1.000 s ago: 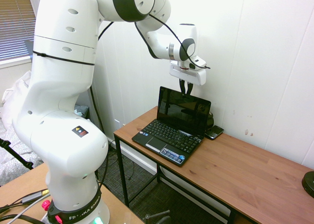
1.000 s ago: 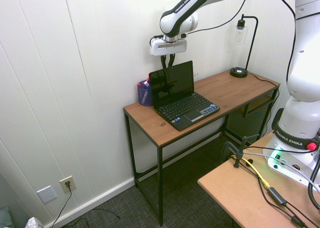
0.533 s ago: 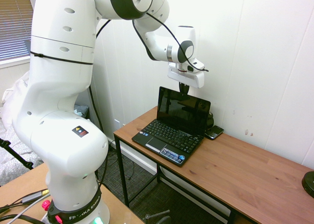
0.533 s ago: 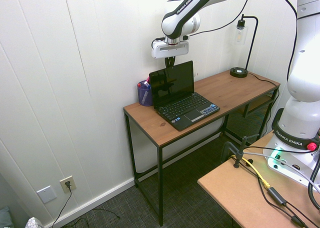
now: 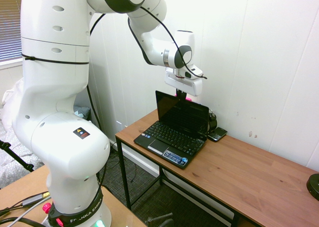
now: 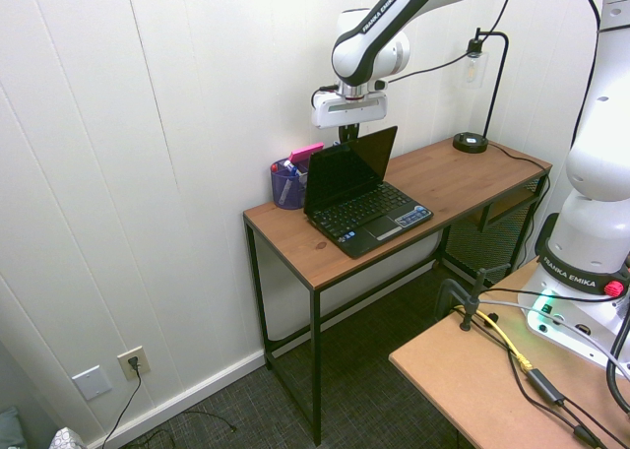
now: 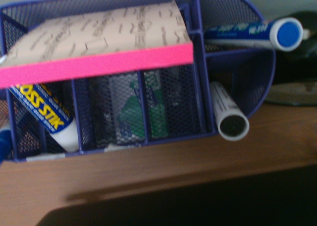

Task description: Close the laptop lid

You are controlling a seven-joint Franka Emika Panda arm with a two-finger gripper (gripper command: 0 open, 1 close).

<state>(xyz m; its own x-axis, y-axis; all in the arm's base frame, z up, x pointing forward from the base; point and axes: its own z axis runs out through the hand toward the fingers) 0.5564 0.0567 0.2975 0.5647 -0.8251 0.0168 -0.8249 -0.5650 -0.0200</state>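
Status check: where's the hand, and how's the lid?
Hand right behind the lid's top edge, fingers hidden. Lid still open, tipped toward the keyboard. Nothing on the keys; mesh organizer behind, out of the path.

**Gripper at the top edge of a tilted laptop lid**

A small black netbook with a black keyboard [image 6: 369,216] sits open on the brown wooden tabletop [image 6: 463,178], which stands against a white panelled wall. Its thin black laptop lid [image 6: 347,167] leans forward over the keys. The white arm's gripper [image 6: 348,134] is at the lid's upper edge, jaws hidden. A blue mesh organiser [image 6: 285,184] stands just behind the lid; a black desk lamp [image 6: 472,142] is well apart.
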